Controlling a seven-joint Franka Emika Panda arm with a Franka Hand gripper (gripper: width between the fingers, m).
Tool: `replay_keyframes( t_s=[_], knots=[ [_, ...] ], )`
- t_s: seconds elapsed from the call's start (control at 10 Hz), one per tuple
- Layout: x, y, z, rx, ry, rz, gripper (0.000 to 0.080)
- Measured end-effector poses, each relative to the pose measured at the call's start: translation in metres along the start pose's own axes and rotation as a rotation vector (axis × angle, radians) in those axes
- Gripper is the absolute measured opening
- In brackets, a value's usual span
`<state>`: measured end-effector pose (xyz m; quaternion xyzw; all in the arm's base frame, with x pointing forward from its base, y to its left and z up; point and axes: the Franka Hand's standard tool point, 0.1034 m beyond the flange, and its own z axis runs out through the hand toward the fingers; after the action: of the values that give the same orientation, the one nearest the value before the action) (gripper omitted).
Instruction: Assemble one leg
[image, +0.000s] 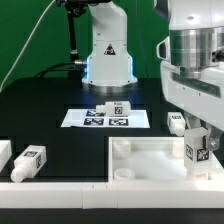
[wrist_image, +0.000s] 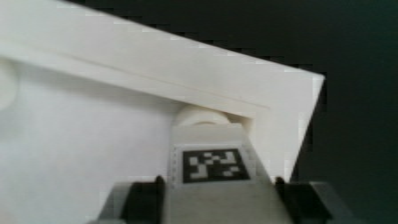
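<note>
My gripper is shut on a leg, a white stubby peg with a black-and-white tag, and holds it upright over the corner of the large white tray-like piece at the exterior view's right. In the wrist view the leg sits between my dark fingers, and its far end meets the tray piece's corner. I cannot tell whether it is in a hole. My gripper shows only at its fingertips there.
One more leg lies at the exterior view's left front. Another leg lies on the marker board, and one lies behind the tray piece. The robot base is at the back.
</note>
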<state>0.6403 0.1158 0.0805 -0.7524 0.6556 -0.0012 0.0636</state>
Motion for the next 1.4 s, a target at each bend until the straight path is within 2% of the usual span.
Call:
replay_keyframes(
  t_s=[0.1, 0.2, 0.3, 0.4, 0.5, 0.6, 0.7, 0.8, 1.1, 1.2, 1.3, 1.4],
  knots=[
    [0.0002, 0.0, 0.0002, 0.016, -0.008, 0.121, 0.0285],
    [0.0002, 0.0003, 0.0003, 0.017, -0.007, 0.104, 0.0285],
    [0.0003, 0.0006, 0.001, 0.016, -0.007, 0.074, 0.0358],
    [0.0002, 0.0007, 0.0011, 0.016, -0.007, 0.072, 0.0497],
    [0.0002, 0.0012, 0.0012, 0.007, -0.004, -0.136, 0.0497],
    [-0.0036, 0.0011, 0.0005, -0.007, -0.01, -0.361, 0.0619],
    [-0.002, 0.0025, 0.0015, -0.007, -0.015, -0.547, 0.0641],
    [-0.0007, 0.0032, 0.002, 0.003, -0.004, -0.593, 0.0641],
    [0.0005, 0.0033, 0.0025, 0.001, -0.002, -0.819, 0.0649],
    [-0.0015, -0.0011, 0.0011, -0.018, 0.056, -1.106, 0.0649],
    [-0.0032, -0.0035, 0.0019, 0.0, 0.073, -1.166, 0.0649],
    [-0.0025, -0.0032, 0.0019, 0.001, 0.07, -1.119, 0.0649]
  ],
)
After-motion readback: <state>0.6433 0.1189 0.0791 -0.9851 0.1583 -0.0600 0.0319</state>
